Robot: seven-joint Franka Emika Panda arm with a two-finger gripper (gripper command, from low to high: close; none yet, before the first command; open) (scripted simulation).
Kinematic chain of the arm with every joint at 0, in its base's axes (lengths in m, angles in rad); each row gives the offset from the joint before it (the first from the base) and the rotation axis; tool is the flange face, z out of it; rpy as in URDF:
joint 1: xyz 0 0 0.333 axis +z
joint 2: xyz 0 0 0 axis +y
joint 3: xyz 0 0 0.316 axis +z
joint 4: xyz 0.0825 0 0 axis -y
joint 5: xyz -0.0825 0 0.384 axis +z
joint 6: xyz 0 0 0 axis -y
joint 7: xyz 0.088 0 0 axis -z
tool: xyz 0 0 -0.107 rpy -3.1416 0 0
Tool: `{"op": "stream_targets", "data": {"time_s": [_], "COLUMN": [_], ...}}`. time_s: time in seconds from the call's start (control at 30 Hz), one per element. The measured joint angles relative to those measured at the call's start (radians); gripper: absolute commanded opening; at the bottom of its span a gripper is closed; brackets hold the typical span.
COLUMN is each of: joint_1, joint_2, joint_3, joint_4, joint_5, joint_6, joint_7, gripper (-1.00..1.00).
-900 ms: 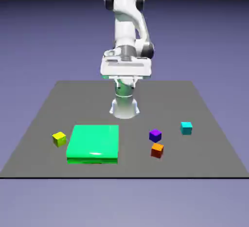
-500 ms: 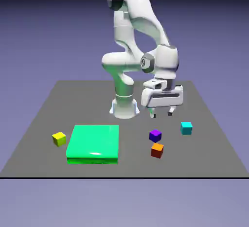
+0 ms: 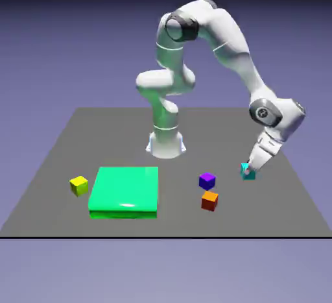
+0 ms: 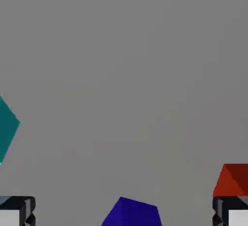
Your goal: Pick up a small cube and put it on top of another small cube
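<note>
The small cyan cube (image 3: 248, 174) sits on the grey table at the exterior view's right, partly covered by my gripper (image 3: 253, 165), which has come down tilted right at it. In the hand view the cyan cube (image 4: 7, 129) shows only at the left edge, outside the fingers. My gripper (image 4: 124, 213) is open, its fingertips (image 4: 17, 211) far apart at the bottom corners with nothing held between them. The other small cube, yellow (image 3: 79, 185), rests far off at the exterior view's left and is not in the hand view.
A flat green slab (image 3: 124, 191) lies beside the yellow cube. A purple cube (image 3: 207, 180) and an orange cube (image 3: 209, 200) stand just left of the cyan one; the hand view shows the purple cube (image 4: 131, 213) and the orange cube (image 4: 233, 179) low down.
The arm has swung from the table's middle toward the exterior view's right and dropped low, bringing the open gripper down to the cyan cube. No cube has moved.
</note>
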Motion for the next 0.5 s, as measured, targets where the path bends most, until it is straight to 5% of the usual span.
{"op": "stream_targets", "data": {"time_s": [0.23,0.33,0.37,0.5], "joint_1": [0.071,0.064,0.062,0.069], "joint_2": [0.245,0.296,0.313,0.262], "joint_3": [0.163,0.108,0.090,0.145], "joint_4": [0.142,0.085,0.066,0.123], "joint_5": [-0.135,-0.207,-0.231,-0.156], "joint_6": [-0.266,-0.179,-0.151,-0.237], "joint_7": [0.028,0.066,0.078,0.040], "gripper": [0.00,0.00,-1.00,-1.00]}}
